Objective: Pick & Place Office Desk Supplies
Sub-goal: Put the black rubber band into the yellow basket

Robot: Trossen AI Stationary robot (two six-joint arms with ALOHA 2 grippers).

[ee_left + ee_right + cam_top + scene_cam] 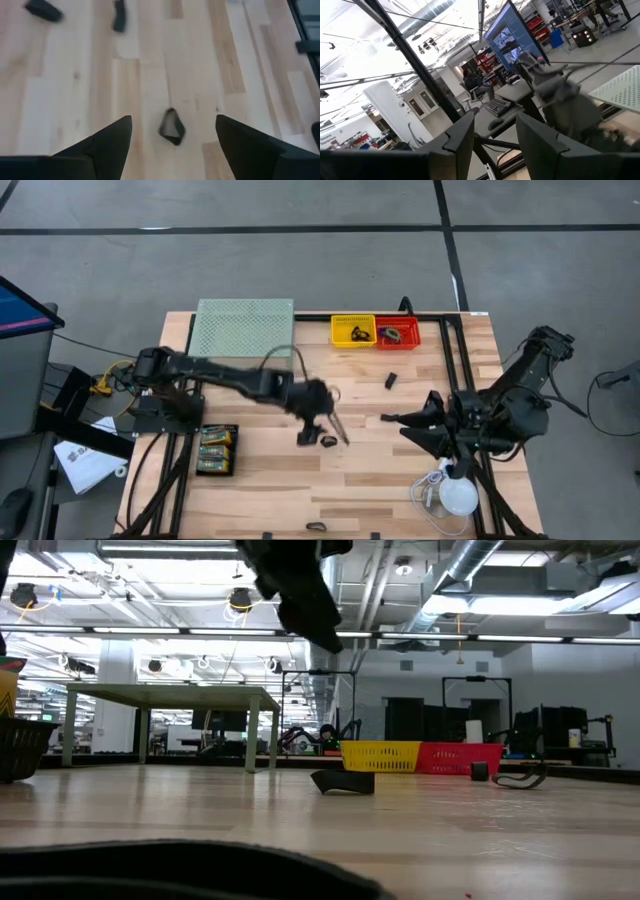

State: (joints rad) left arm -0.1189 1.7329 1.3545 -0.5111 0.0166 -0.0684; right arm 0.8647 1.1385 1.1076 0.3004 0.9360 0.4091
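Observation:
A small black clip lies flat on the wooden table near its middle. My left gripper hovers open above it, slanting down, one finger on either side and clear of it; in the high view my left gripper is blurred. More black clips lie farther off, and another clip sits right of centre. Flat green packs rest at the near left. My right gripper is raised at the right, open with nothing between its fingers.
A yellow bin and a red bin holding small items stand at the far edge, beside a pale-green mesh stand. A white dome with a cord sits near right. One clip lies at the front edge.

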